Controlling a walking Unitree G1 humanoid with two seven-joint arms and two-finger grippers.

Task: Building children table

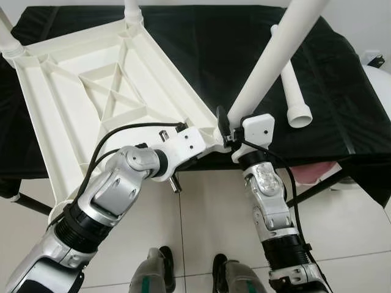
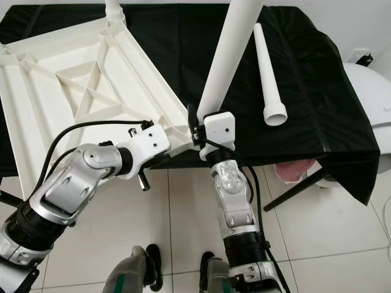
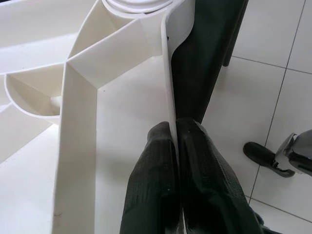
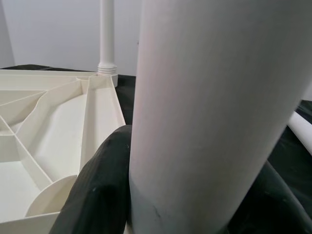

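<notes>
Your right pincer is clenched around the white leg near its lower end, right at the near corner of the upturned tabletop, which lies underside up on the black-draped table. The leg's long axis leans up and away to your right, so it likely needs righting over the corner socket. Your left pincer pinches the tabletop's thin rim beside that corner. A spare leg lies nearer your right arm.

Black cloth over the work surface, pale tiled floor, pink object beneath the cloth's edge.
</notes>
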